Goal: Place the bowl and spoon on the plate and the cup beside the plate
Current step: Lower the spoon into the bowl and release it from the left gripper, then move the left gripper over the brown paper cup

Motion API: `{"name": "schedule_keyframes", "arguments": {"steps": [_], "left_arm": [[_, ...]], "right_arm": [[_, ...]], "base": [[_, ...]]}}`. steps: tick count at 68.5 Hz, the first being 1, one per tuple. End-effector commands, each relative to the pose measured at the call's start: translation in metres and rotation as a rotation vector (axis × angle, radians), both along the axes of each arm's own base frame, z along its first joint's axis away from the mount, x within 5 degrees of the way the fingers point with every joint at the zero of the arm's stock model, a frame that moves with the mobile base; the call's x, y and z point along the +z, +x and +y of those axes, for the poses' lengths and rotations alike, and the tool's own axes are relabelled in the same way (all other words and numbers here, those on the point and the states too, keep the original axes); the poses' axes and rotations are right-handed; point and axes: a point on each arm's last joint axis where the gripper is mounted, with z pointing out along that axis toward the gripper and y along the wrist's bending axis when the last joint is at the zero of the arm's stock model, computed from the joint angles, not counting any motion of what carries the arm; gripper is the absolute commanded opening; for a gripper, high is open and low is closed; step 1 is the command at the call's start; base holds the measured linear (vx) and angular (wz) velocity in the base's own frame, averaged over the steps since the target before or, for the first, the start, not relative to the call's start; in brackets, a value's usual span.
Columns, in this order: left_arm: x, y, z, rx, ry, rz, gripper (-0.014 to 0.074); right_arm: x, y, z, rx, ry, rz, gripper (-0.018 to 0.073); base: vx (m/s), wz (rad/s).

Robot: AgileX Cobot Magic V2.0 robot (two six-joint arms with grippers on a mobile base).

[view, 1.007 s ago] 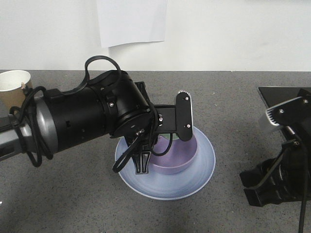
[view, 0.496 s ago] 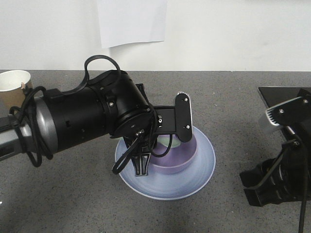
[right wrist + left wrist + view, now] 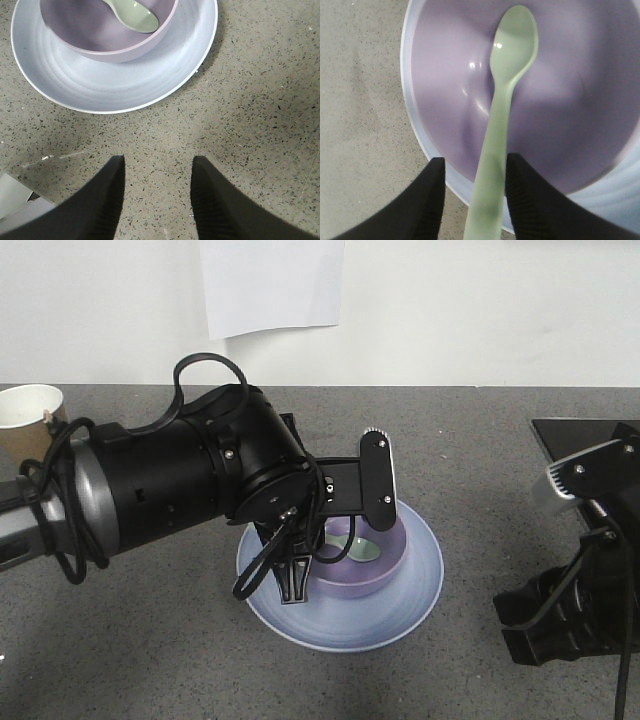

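The bowl (image 3: pixel 365 580) sits on the plate (image 3: pixel 340 628), the spoon (image 3: pixel 502 100) lies in it between the parted jaws of the left claw (image 3: pixel 476 161), the right claw (image 3: pixel 157 162) gapes empty, and the cup (image 3: pixel 28 412), well apart, looks left to place

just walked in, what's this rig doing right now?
The left gripper has the spoon's handle between its open fingers, with the spoon's head down inside the bowl. It has let go. The bowl sits on the plate. The cup stands at the far left of the table, well away from the plate. The right gripper hangs open over bare table beside the plate.
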Motion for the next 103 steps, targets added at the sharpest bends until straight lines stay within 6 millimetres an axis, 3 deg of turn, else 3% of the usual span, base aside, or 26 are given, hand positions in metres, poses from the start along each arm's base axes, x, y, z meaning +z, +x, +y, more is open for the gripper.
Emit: {"name": "schedule_keyframes", "arguments": {"steps": [1,28,50,61,80,103], "left_arm": [[0.028,-0.002,0.001,0.019,-0.087,-0.066,0.0292],[0.033,-0.005,0.004,0.163,-0.18,-0.047,0.0292],[0.084,-0.025,0.034,0.326,-0.363,-0.082,0.0292],[0.109,-0.032,0.068,0.472,-0.448,-0.082,0.0292],[0.15,-0.03,0.15,0.731,-0.604,-0.173,0.0292],[0.157,0.007,0.24,0.991,-0.746,-0.328,0.0298]], "right_arm": [[0.012,0.002,0.0,-0.002,0.027,-0.073,0.0302],[0.012,0.002,0.0,-0.002,0.027,-0.074,0.0302],[0.012,0.002,0.0,-0.002,0.027,-0.074,0.0302],[0.012,0.002,0.0,-0.002,0.028,-0.075,0.0302],[0.012,0.002,0.0,-0.002,0.028,-0.075,0.0302],[0.012,0.002,0.0,-0.002,0.028,-0.075,0.0302]], "base": [[0.0,0.0],[0.0,0.0],[0.0,0.0],[0.0,0.0],[0.0,0.0],[0.0,0.0]]}}
